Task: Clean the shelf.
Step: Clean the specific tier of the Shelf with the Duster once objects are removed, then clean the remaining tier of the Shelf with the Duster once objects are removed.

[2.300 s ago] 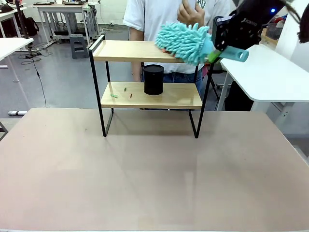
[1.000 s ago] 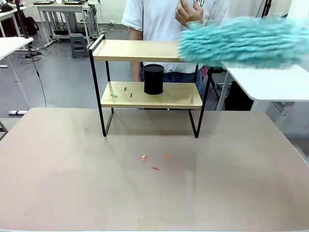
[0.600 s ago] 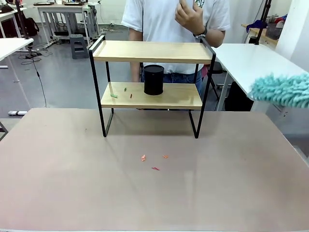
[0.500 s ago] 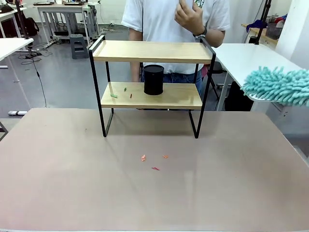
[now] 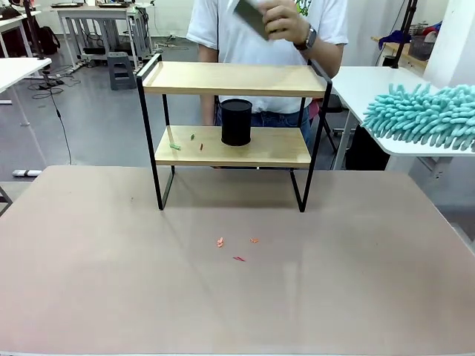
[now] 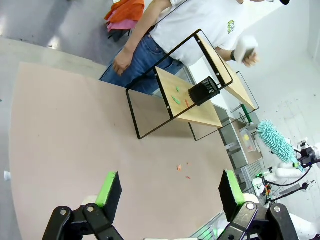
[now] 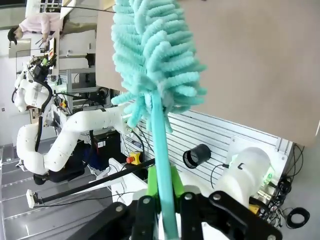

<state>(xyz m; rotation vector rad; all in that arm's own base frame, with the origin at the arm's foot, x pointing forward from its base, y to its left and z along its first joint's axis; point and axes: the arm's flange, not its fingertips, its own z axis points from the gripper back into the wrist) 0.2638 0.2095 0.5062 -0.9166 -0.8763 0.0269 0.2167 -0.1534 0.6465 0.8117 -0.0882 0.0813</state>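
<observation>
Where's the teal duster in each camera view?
Front: duster at the right edge, right of the shelf.
Left wrist: duster small, far right, past the shelf.
Right wrist: duster top centre, handle in the right gripper.
Shared landmark: table.

Item: shelf (image 5: 230, 78), two-tier rack.
Build: two light wooden boards in a thin black metal frame with four legs.
Pose: upright, boards level, long side facing the robot.
Place: far half of the tabletop (image 5: 223, 297), near its middle, legs resting on the surface.
Lower board: carries a black cylindrical cup (image 5: 236, 122) near its middle, and a few small green and red scraps (image 5: 174, 147) toward its left end.
</observation>
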